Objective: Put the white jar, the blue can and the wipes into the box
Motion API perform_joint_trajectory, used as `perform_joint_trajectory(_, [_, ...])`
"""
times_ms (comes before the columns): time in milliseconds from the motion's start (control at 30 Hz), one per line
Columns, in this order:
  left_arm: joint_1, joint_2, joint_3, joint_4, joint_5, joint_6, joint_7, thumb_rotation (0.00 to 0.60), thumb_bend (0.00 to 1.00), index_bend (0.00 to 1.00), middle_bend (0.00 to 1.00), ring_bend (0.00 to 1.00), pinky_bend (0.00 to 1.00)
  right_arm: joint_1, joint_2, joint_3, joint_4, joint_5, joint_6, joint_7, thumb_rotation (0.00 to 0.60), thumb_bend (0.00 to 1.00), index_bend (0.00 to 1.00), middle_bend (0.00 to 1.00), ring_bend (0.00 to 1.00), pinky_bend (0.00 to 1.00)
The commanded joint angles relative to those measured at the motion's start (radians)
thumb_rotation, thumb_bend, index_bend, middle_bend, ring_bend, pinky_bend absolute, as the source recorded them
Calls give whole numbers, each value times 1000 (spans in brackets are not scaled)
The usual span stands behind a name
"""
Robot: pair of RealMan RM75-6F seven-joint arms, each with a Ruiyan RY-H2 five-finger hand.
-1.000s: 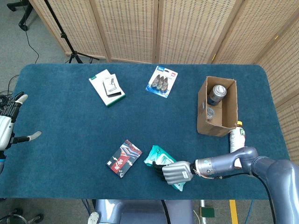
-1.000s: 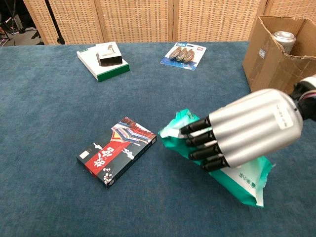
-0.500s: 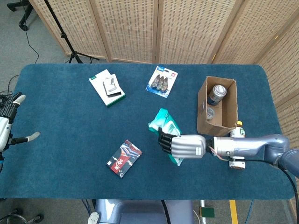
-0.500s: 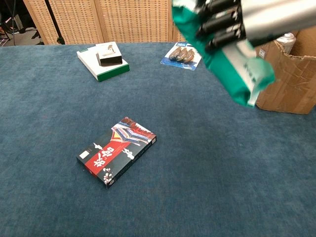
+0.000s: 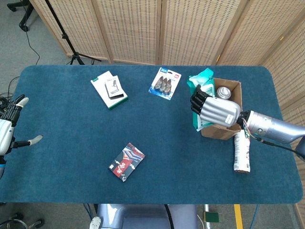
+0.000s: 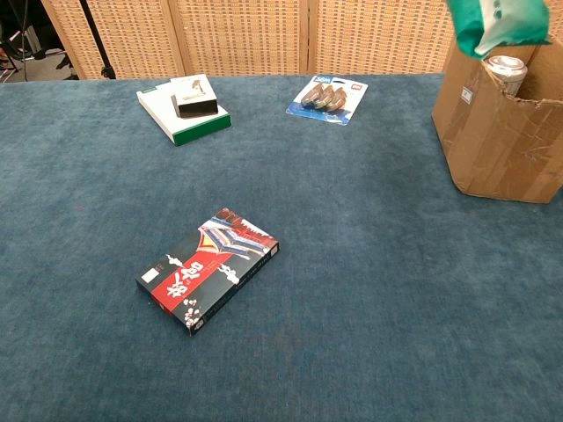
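Note:
My right hand (image 5: pixel 215 110) grips the green wipes pack (image 5: pixel 199 82) and holds it in the air over the left edge of the open cardboard box (image 5: pixel 233 120). In the chest view only the pack's lower end (image 6: pixel 498 21) shows, above the box (image 6: pixel 501 141). The blue can (image 5: pixel 222 92) stands inside the box, its silver top (image 6: pixel 506 65) visible over the torn rim. A white jar is not visible; my hand covers much of the box's inside. My left hand (image 5: pixel 11 130) hovers off the table's left edge, fingers spread, holding nothing.
A white bottle (image 5: pixel 241 151) lies on the table just in front of the box. A red card box (image 5: pixel 126 162) (image 6: pixel 208 268) lies front centre. A white-green box (image 5: pixel 109 89) (image 6: pixel 185 109) and a blister pack (image 5: pixel 167 82) (image 6: pixel 327 95) lie at the back.
My right hand has lifted the wipes pack off the front of the table and carried it up and back-right to the box's left edge. The left hand has barely moved.

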Motion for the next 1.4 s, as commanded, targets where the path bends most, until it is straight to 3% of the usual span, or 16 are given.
perform_joint_trajectory(33, [-1,-1,-1,0,-3,-3,2,600,0,0,0,0,203,-26,-47,6,92,49,-27,44,600,1000,681,542,349,401])
perform_joint_trajectory(300, [-4,-3,-3,3,-9,-13,7,600,0,0,0,0,203,-44,-147,-17,272,76,-65,93,600,1000,681,542,349,401])
perform_joint_trajectory(467, [-6,-6,-3,6,-13,-23,9,600,0,0,0,0,203,-58,-207,-91,451,23,-58,103,600,1000,681,541,349,401])
perform_joint_trajectory(600, [-8,-8,-4,6,-14,-28,16,600,0,0,0,0,203,-76,-246,-120,551,21,-40,142,600,1000,681,541,349,401])
perform_joint_trajectory(900, [-12,-12,-2,0,-13,-38,30,600,0,0,0,0,203,-103,-302,-171,662,21,-6,157,600,994,663,508,344,401])
perform_joint_trajectory(967, [-12,-12,-3,0,-13,-37,30,600,0,0,0,0,203,-112,-313,-164,677,40,-9,135,600,879,488,378,267,395])
perform_joint_trajectory(1033, [-12,-12,-3,0,-15,-37,30,600,0,0,0,0,203,-123,-323,-144,676,72,-21,119,600,515,153,117,74,304])
perform_joint_trajectory(1100, [-12,-12,-3,0,-15,-39,29,600,0,0,0,0,203,-128,-329,-126,670,100,-28,106,600,221,22,7,0,184])
perform_joint_trajectory(1133, [-12,-12,-2,0,-14,-40,28,600,0,0,0,0,203,-129,-331,-121,665,109,-26,97,600,116,2,0,0,139])
perform_joint_trajectory(1233, [-12,-11,-2,1,-13,-39,27,600,0,0,0,0,203,-129,-328,-116,651,123,-14,75,600,11,0,0,0,92])
perform_joint_trajectory(1400, [-10,-9,-2,-1,-10,-35,23,600,0,0,0,0,203,-129,-322,-118,629,133,6,44,600,2,0,0,0,84])
